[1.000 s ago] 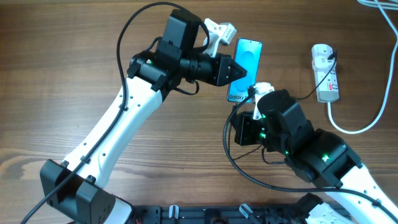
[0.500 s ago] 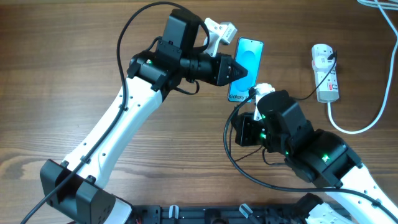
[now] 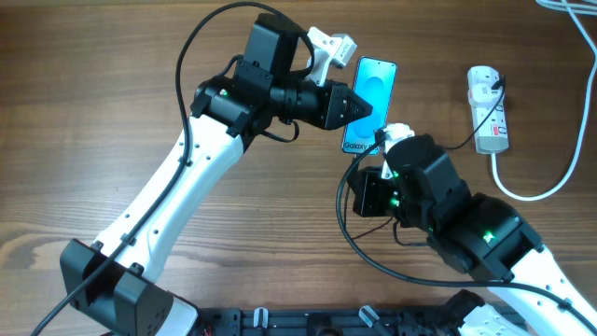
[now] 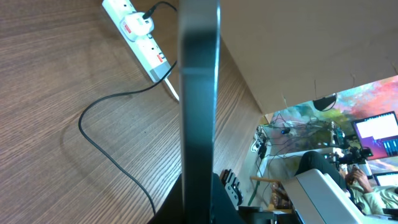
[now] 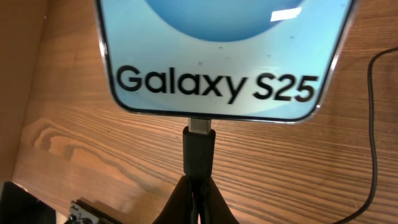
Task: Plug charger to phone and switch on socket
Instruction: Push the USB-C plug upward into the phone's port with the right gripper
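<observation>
The phone [image 3: 369, 98] with its teal screen and white "Galaxy" strip is held edge-on by my left gripper [image 3: 362, 110], which is shut on it; the left wrist view shows its dark edge [image 4: 199, 93]. My right gripper [image 5: 198, 186] is shut on the charger plug [image 5: 199, 152], whose metal tip touches the phone's bottom port [image 5: 199, 122]. The thin black charger cable [image 4: 118, 155] runs across the table to the white socket strip [image 3: 489, 110], where its adapter [image 4: 140, 25] is plugged in.
A thick white cord [image 3: 560, 177] loops from the socket toward the right table edge. Both arms crowd the table's middle. Lab clutter and monitors [image 4: 373, 130] lie beyond the table in the left wrist view.
The phone has shifted very slightly to the right; otherwise nothing has visibly changed.
</observation>
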